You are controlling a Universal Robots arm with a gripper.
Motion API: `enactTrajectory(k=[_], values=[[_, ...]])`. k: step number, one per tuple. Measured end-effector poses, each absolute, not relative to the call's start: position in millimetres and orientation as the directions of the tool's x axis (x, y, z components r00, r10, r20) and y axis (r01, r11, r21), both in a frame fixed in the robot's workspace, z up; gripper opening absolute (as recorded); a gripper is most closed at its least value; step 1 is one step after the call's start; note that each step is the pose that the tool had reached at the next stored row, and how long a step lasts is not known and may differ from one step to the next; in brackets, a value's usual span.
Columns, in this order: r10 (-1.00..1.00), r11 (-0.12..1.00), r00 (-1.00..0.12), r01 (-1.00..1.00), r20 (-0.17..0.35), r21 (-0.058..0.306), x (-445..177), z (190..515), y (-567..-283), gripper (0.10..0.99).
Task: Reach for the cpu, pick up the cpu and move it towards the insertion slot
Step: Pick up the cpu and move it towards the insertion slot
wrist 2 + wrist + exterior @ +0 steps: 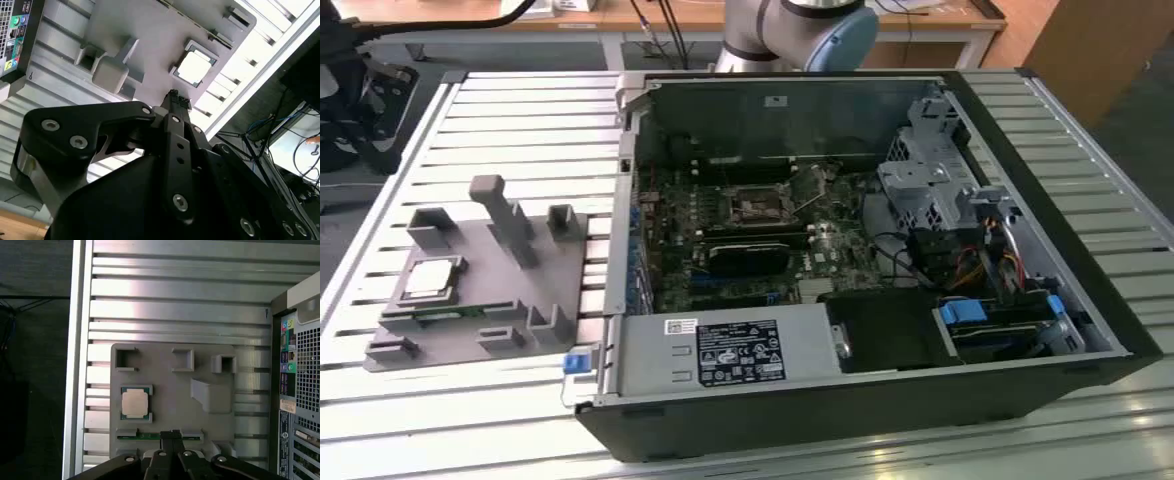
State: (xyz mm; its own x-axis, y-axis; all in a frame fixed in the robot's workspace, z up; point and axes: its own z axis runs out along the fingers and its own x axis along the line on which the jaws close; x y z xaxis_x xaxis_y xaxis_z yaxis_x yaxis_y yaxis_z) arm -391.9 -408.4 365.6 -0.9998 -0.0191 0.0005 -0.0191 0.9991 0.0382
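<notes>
The cpu (431, 278) lies flat in a recess of the grey tray (494, 290), on the exterior view's left, silvery top up. In both wrist views the cpu (135, 403) (194, 67) sits on the tray (170, 385) a short way from my gripper (170, 433) (178, 99). The gripper hangs above the tray's edge, shut, with nothing between its fingers and clear of the chip. The insertion slot (757, 205) is the square socket on the motherboard inside the open computer case.
The open computer case (854, 400) lies on a slatted metal table (520, 120); its rear panel (300, 370) borders the tray. A green memory stick (145, 436) lies in the tray by the fingertips. Grey posts (500, 215) rise from the tray. A long black card (747, 255) sits below the socket.
</notes>
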Motion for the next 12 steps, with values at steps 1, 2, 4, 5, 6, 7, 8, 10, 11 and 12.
enactTrajectory(k=[1, 2, 4, 5, 6, 7, 8, 10, 11, 12], values=[[-0.019, 0.999, -1.0, -0.019, 0.001, 0.038, -391.9, 365.7, -408.4, 0.106], [-0.019, 0.999, -1.0, -0.019, 0.001, 0.038, -391.9, 365.7, -408.4, 0.106], [-0.019, 0.999, -1.0, -0.019, 0.0, 0.038, -391.9, 365.6, -408.4, 0.106], [-0.019, 0.999, -1.0, -0.019, 0.0, 0.038, -391.9, 365.6, -408.4, 0.106], [-0.019, 0.999, -1.0, -0.019, 0.001, 0.038, -392.1, 365.7, -408.4, 0.106], [-0.019, 0.999, -1.0, -0.019, 0.001, 0.038, -392.8, 365.8, -408.4, 0.106], [-0.019, 0.999, -1.0, -0.019, 0.0, 0.038, -394.3, 365.6, -408.3, 0.106], [-0.019, 0.999, -1.0, -0.019, 0.0, 0.038, -399.7, 365.6, -408.3, 0.106], [-0.019, 0.999, -1.0, -0.019, 0.0, 0.038, -403.7, 365.7, -408.4, 0.106], [-0.019, 0.999, -1.0, -0.019, 0.0, 0.038, -407.9, 365.7, -408.4, 0.106]])
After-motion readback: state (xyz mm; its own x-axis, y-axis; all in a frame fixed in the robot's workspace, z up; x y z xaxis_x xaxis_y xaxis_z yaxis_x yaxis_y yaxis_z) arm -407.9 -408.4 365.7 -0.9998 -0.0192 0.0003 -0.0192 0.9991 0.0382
